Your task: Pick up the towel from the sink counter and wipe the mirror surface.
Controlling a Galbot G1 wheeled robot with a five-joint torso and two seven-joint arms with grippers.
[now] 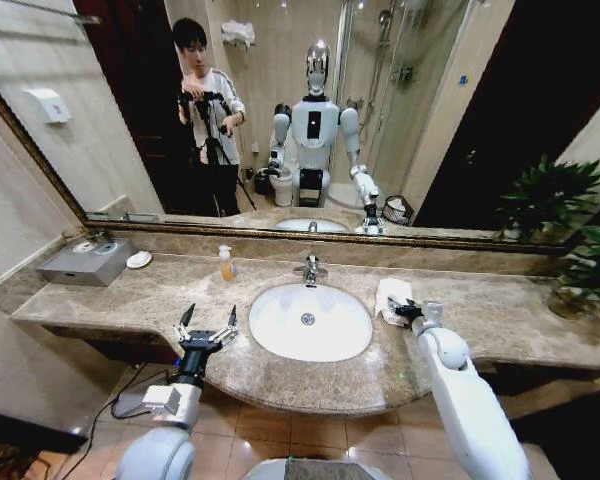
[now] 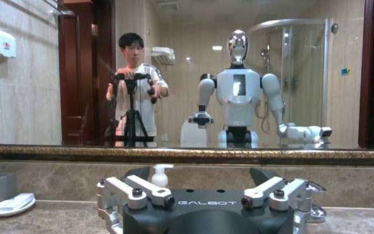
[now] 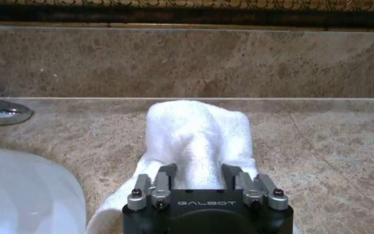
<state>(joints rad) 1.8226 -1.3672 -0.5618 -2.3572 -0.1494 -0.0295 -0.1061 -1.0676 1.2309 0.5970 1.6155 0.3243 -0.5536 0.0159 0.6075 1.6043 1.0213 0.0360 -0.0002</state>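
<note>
Lying between right end effector (image 3: pixel 198 176) fingers: towel (image 3: pixel 196 131)

The towel (image 3: pixel 196 134) is soft white terry cloth, lying on the sink counter (image 1: pixel 500 320) of glossy mottled marble.

Left hand (image 1: pixel 207 322) hovers spread wide; right hand (image 1: pixel 404 310) reaches forward, fingers still mostly open.

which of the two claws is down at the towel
The right claw, at the white towel right of the basin with its fingers around the cloth. The left claw is spread open left of the basin.
</note>
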